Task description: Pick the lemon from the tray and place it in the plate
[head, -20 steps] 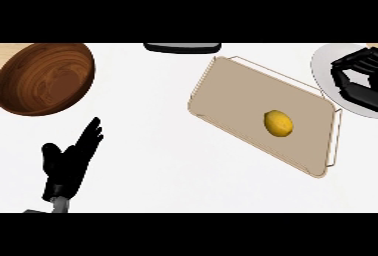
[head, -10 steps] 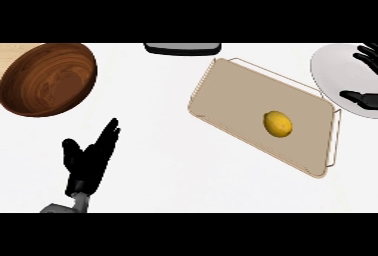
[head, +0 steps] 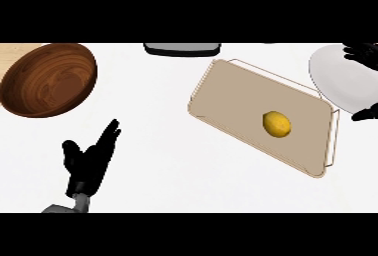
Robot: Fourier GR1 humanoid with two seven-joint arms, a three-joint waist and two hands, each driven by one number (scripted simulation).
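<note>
On the tan tray (head: 229, 100), a lemon (head: 277, 123) is lying untouched; left hand (head: 87, 162) is resting open, right hand (head: 363, 52) over the plate (head: 341, 82), grip unclear.

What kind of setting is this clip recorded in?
Most likely a kitchen counter. On the white top lie a beige tray with a lemon on it, a white plate at the right edge, and a wooden bowl at the left: food and tableware.

We see the plate (head: 341, 82) cut off at the right edge, only dark bits of the right hand (head: 364, 114) over it, grip unreadable, a dark object (head: 182, 48) cropped at top.
</note>
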